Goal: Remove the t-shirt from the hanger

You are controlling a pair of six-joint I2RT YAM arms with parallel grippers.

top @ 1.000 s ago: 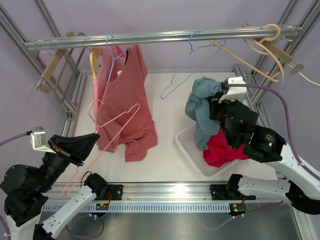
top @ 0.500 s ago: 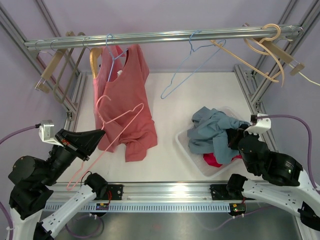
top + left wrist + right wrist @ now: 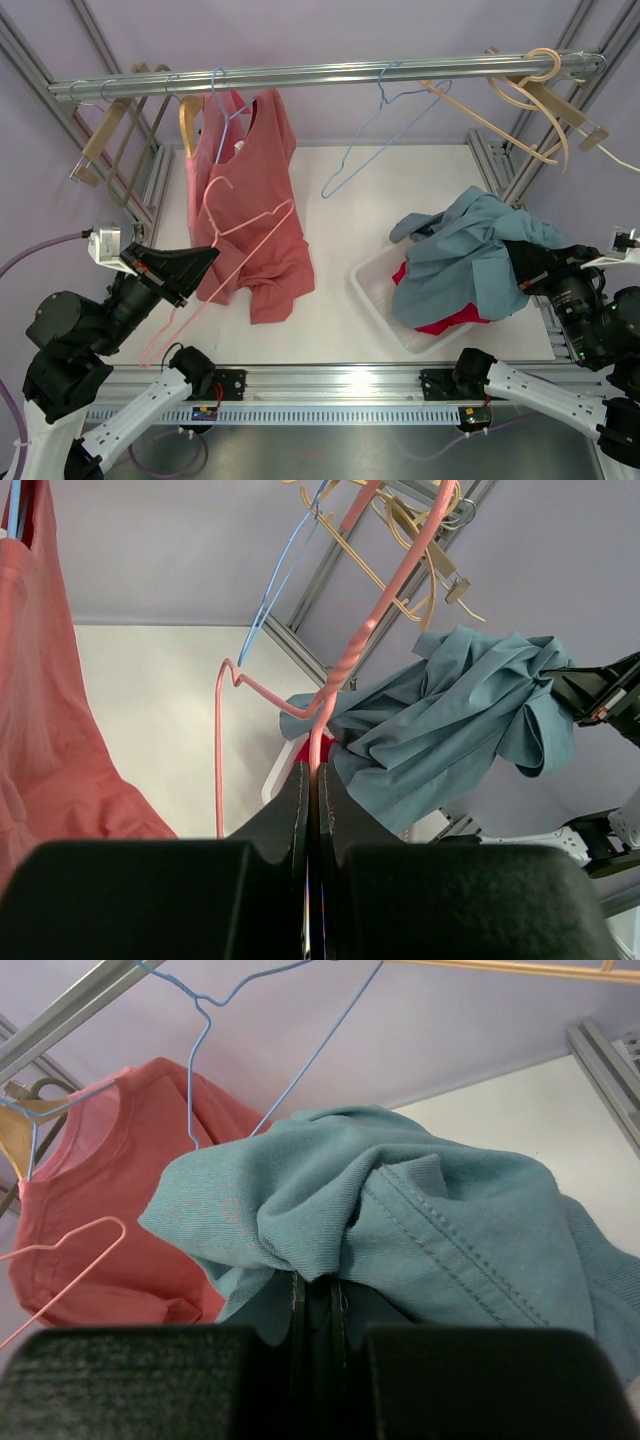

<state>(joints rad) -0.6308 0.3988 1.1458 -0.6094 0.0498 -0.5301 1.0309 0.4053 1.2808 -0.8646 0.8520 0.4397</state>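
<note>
Since a second ago the right gripper has swung toward the surface's right edge, dragging the teal t-shirt across the bin at the near right corner. Top view: left gripper, near the left edge, holds the bare pink hanger. Left wrist: jaws pressed onto the hanger wire. Right wrist: jaws pinching a bunched shirt fold. My worry: let go here and the shirt drapes over the bin's rim.

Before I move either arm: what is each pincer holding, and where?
Left pincer: shut on the pink hanger, on its wire just below the twisted neck. Right pincer: shut on the blue shirt, at a bunched fold.
</note>
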